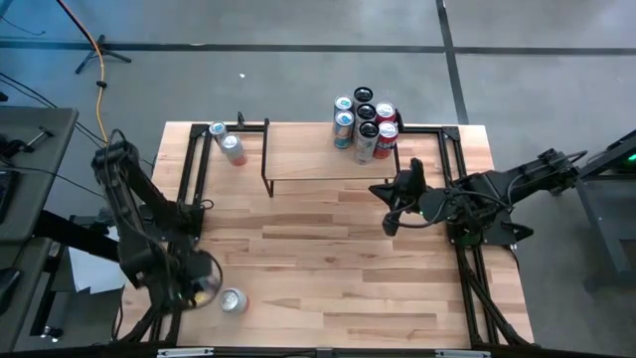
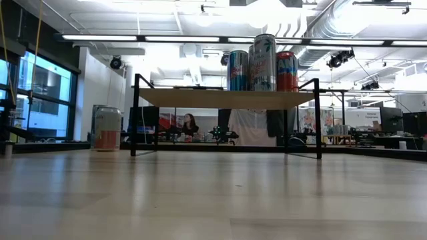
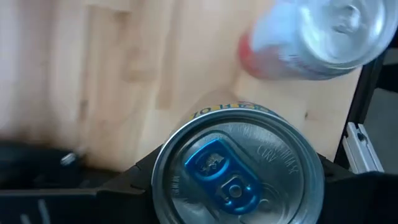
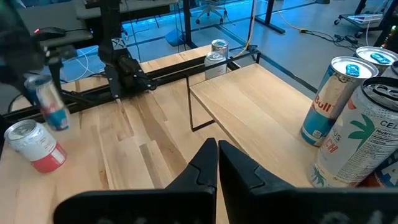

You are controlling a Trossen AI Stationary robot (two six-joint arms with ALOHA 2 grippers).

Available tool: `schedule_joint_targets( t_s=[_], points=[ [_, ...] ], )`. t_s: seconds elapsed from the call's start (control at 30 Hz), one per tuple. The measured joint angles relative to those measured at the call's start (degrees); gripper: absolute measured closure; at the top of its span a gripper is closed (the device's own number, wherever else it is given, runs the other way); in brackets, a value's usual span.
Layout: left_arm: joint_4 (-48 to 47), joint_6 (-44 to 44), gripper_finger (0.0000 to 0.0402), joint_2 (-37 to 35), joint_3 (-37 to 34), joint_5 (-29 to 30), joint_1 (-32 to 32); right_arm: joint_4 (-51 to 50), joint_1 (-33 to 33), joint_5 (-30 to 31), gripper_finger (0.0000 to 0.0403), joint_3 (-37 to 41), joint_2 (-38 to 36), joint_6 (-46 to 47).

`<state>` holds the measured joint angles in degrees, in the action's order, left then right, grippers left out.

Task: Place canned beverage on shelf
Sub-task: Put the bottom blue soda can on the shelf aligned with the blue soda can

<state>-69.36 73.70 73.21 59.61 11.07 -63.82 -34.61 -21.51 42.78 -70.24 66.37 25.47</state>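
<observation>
Cans [image 1: 364, 123] stand bunched at one end of the shelf [image 1: 318, 154], which sits along the far edge of the bench [image 1: 328, 268], with two more cans [image 1: 228, 143] on the bench off the shelf's other end. The left tool [image 1: 204, 283], at the near left corner of the bench, has its fingers [image 3: 140, 177] set around a blue-tabbed can [image 3: 236, 168], right beside a red-and-silver can [image 1: 233, 300] standing on the bench. The right tool [image 4: 217, 155], fingers pressed together and holding nothing, hangs over the bench in front of the shelf's can-laden end.
</observation>
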Motion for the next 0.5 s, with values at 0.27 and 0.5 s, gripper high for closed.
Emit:
schedule_joint_targets(
  t_s=[0.27, 0.5],
  points=[
    [-11.3, 7.0, 0.0212, -14.4, 0.0, 8.7, 5.9, 0.0, 1.8, -1.5, 0.0403, 0.0, 0.0, 0.1],
    [-8.2, 4.4, 0.0212, -19.2, 0.0, 27.1, 15.9, -0.1, 2.0, -6.0, 0.0403, 0.0, 0.0, 0.2]
  ],
)
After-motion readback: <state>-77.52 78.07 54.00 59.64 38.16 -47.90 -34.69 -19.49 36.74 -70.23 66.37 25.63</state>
